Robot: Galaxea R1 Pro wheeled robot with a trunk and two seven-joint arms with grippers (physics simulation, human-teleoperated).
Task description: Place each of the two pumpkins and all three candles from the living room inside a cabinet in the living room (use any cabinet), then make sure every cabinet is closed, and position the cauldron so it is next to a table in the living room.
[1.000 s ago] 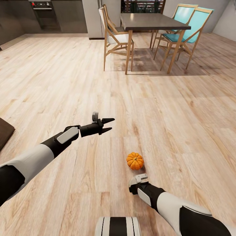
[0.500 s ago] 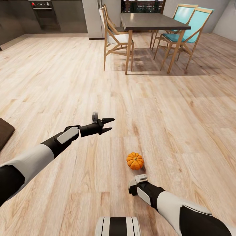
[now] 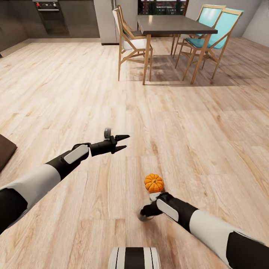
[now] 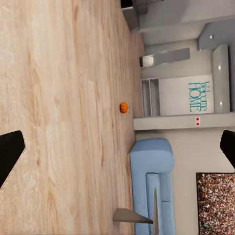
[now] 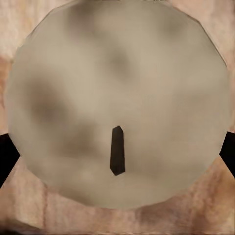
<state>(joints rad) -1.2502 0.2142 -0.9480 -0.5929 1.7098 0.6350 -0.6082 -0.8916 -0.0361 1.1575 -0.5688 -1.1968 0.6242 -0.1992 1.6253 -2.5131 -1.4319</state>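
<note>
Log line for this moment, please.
right gripper: closed on candle, holding it | left gripper: open, empty, above floor | pumpkin: on floor near right gripper, ungrasped

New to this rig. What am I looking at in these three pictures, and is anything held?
It is a simulated wheeled robot with two arms. The head view looks down from its head over both arms. The other two views come from cameras by each end effector. The left end effector hangs open over the wood floor, holding nothing. Its camera sees a far pumpkin near a blue sofa. The right end effector points down at the floor beside a near pumpkin. Its camera looks straight onto a candle, with the fingers either side of it, gripping it.
</note>
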